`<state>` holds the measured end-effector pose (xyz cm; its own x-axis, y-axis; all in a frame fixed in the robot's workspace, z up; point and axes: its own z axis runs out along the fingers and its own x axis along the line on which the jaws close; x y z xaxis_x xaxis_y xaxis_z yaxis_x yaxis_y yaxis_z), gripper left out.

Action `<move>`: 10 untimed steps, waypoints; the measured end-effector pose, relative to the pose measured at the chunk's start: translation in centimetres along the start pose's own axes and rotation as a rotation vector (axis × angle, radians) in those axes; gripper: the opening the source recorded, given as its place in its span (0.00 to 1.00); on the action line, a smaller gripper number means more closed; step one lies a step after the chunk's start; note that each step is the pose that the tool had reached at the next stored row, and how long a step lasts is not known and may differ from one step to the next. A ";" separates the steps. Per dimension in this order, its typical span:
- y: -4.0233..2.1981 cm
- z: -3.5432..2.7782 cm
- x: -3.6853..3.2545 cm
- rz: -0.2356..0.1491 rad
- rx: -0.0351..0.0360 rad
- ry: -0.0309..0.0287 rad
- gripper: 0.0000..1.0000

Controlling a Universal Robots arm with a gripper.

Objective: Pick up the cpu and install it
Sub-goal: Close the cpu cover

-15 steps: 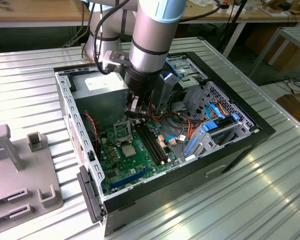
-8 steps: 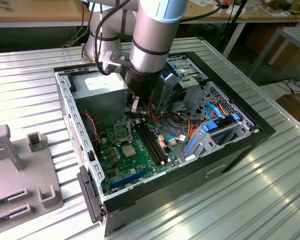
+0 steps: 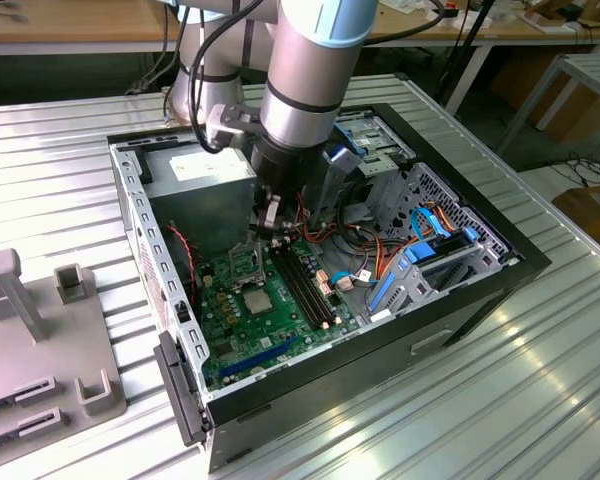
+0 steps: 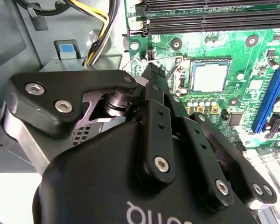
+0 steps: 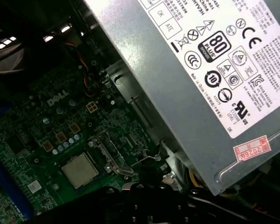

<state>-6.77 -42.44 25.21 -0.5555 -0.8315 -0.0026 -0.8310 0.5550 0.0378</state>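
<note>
A ribbed metal table (image 3: 70, 170) is seen in a workshop, with wooden benches behind it. On the table an open computer case (image 3: 480, 285) is laid on its side, its green board (image 3: 245, 330) exposed. A grey plastic stand (image 3: 20, 310) is placed on the table at the exterior view's left, well apart from the case.

The arm (image 3: 305, 75) is lowered into the case from above, and the gripper (image 3: 270, 215) is held just above the board, next to the grey power supply (image 3: 205, 190). In the second wrist view the gripper (image 4: 153, 74) is shown with its fingers (image 4: 155, 93) drawn together into a narrow tip; nothing can be made out between them. A thin wire lever (image 4: 170, 65) is seen just beside that tip.

The cpu (image 4: 210, 77) is seated flat in the square socket on the board, its pale metal top facing up. It is also seen in the exterior view (image 3: 257, 299) and in the first wrist view (image 5: 80, 169), near the gripper but apart from it. Long black memory slots (image 3: 305, 285) are set alongside, and orange and blue cables (image 3: 420, 240) are bundled toward the exterior view's right.
</note>
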 end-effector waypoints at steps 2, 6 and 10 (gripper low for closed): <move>-0.05 -0.01 0.09 -0.002 0.0000 0.0001 0.11; -0.12 -0.02 0.25 -0.005 0.0000 0.0002 0.11; -0.17 -0.02 0.34 -0.007 0.0000 0.0002 0.11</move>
<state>-6.81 -42.81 25.23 -0.5496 -0.8355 -0.0026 -0.8349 0.5491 0.0378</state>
